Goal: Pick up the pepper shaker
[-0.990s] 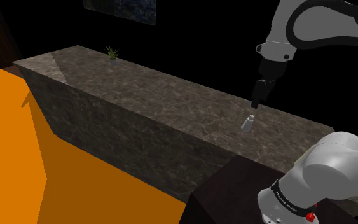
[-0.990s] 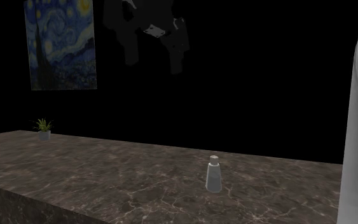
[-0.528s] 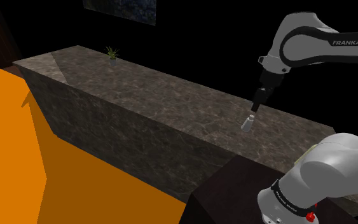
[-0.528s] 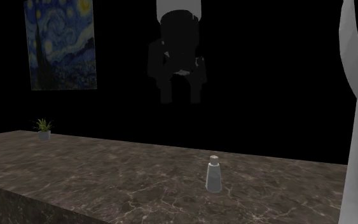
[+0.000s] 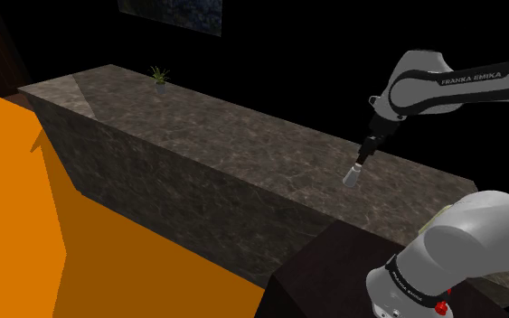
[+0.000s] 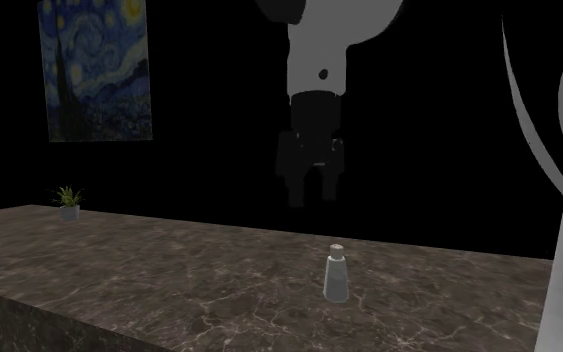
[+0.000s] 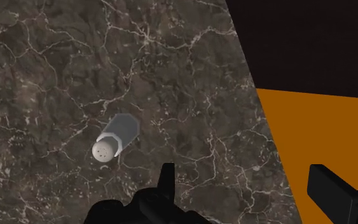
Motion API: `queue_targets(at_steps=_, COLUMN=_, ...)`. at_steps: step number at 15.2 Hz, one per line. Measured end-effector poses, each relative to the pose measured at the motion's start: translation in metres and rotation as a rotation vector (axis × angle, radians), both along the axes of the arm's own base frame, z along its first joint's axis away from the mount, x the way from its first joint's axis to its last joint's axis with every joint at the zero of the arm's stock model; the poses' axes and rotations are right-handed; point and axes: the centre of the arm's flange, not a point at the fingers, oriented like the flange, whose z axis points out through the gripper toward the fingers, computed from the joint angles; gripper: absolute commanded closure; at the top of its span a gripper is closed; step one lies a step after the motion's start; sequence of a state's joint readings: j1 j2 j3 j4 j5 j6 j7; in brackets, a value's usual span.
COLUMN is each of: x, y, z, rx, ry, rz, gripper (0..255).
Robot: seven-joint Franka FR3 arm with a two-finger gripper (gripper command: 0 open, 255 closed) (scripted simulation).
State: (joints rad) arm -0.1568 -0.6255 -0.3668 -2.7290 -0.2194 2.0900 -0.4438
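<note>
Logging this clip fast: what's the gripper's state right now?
Gripper: open, holding nothing, clear of the pepper shaker.

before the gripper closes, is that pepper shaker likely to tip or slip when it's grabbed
The pepper shaker stands upright and tall for its base, so an off-centre nudge would probably tip it. Its sides taper toward the top and look smooth, so it may slip down out of the open gripper if clasped high. It looks small, so likely light and rigid.

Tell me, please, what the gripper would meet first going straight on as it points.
Probably the marble countertop near its edge: the gripper points down beside the pepper shaker, which stands outside its open fingers.
</note>
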Motion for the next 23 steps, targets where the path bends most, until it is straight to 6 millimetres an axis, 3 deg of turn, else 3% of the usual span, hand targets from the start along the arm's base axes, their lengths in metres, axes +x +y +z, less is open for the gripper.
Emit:
queue_targets(at_steps=12, x=0.022, y=-0.123, z=-0.105, rx=0.017, ry=-0.09, rz=-0.006, gripper=0)
queue_targets(at_steps=21, x=0.023, y=-0.133, z=-0.148, rx=0.017, ry=-0.101, rz=-0.007, gripper=0)
queue_targets(at_steps=22, x=0.023, y=-0.133, z=-0.15, rx=0.017, ry=-0.101, rz=-0.007, gripper=255)
queue_targets(at_steps=23, x=0.023, y=-0.133, z=-0.151, rx=0.017, ry=-0.101, rz=-0.007, gripper=255)
